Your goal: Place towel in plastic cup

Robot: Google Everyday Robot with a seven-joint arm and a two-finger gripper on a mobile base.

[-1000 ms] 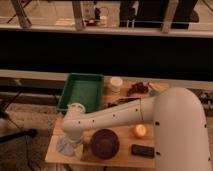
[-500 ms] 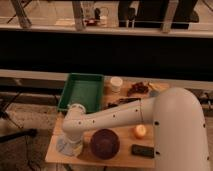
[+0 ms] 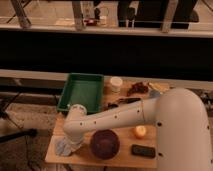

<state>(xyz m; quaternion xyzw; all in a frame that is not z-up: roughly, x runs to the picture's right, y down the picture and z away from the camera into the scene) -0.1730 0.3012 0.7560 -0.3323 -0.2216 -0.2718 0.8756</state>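
The towel [image 3: 62, 148] is a pale, crumpled cloth at the front left corner of the wooden table [image 3: 123, 158]. My gripper [image 3: 70, 143] hangs down from the white arm's wrist [image 3: 75, 120], right at the towel and partly hiding it. The plastic cup [image 3: 116, 83] is white and stands upright at the back of the table, right of the green tray, far from the gripper.
A green tray [image 3: 82, 92] sits at the back left. A dark purple bowl [image 3: 104, 144] is just right of the gripper. A small orange object [image 3: 140, 131], a black flat object [image 3: 143, 150] and dark items [image 3: 137, 89] lie to the right.
The arm has barely shifted above the towel. The towel stays at the front left corner and the cup has not moved.
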